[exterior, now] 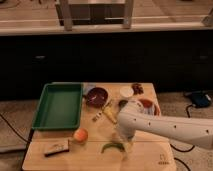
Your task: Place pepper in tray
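Overhead-oblique view of a light wooden bench standing before dark cabinets. The white robot arm enters from the 4 o'clock edge and runs toward the centre of the bench. Its hand points downward just above the pepper, a curved green pod lying on the bench near the front edge, at about 6 o'clock from the bench centre. Whether the hand's two digits are apart or together cannot be told, nor whether they touch the pepper.

The green tray, a rectangular bin with raised walls, occupies the bench at 9 to 10 o'clock, well apart from the pepper. An orange round fruit lies just off the tray's near right corner, at 10 o'clock from the pepper. A flat brownish packet rests at 8 o'clock, near the front left corner of the bench.

A dark red bowl sits just beside the tray's right wall, at 12 o'clock from the bench centre. A yellowish elongated item lies between the bowl and the arm; its identity is not clear. A small white round object sits at 1 o'clock, with a small dark reddish object just beside it. A red-rimmed dish at 2 o'clock is partly hidden by the arm.
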`<move>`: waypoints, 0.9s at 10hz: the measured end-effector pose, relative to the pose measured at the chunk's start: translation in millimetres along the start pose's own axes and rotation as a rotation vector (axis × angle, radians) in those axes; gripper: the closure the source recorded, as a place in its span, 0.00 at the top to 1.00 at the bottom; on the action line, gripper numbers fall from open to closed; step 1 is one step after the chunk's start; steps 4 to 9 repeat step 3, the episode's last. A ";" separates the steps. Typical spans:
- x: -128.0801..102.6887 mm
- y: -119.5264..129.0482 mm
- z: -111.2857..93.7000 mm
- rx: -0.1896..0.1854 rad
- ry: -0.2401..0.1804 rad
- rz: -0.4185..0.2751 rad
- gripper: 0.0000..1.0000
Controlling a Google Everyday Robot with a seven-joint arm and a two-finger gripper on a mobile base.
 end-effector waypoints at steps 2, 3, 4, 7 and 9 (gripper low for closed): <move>-3.4 1.4 2.9 -0.001 -0.004 -0.010 0.78; -4.6 1.7 3.8 -0.001 -0.004 -0.015 0.74; -4.6 1.7 3.8 -0.001 -0.004 -0.015 0.74; -4.6 1.7 3.8 -0.001 -0.004 -0.015 0.74; -4.6 1.7 3.8 -0.001 -0.004 -0.015 0.74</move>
